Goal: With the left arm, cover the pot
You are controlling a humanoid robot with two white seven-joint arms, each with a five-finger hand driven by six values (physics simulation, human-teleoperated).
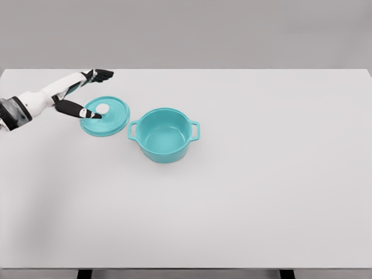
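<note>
Head view: your left hand hovers open over the lid, thumb near its knob; lid lies left of the uncovered pot, ready for grasping.

A teal lid is seen flat on the white table, just left of the uncovered teal pot; the left hand is spread over the lid, one finger beside its white knob.

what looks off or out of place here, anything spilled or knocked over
Nothing stands out. The teal pot stands upright and uncovered on the white table, its lid lying flat beside it. The left hand is open over the lid's far edge. No spill or damage shows.
</note>
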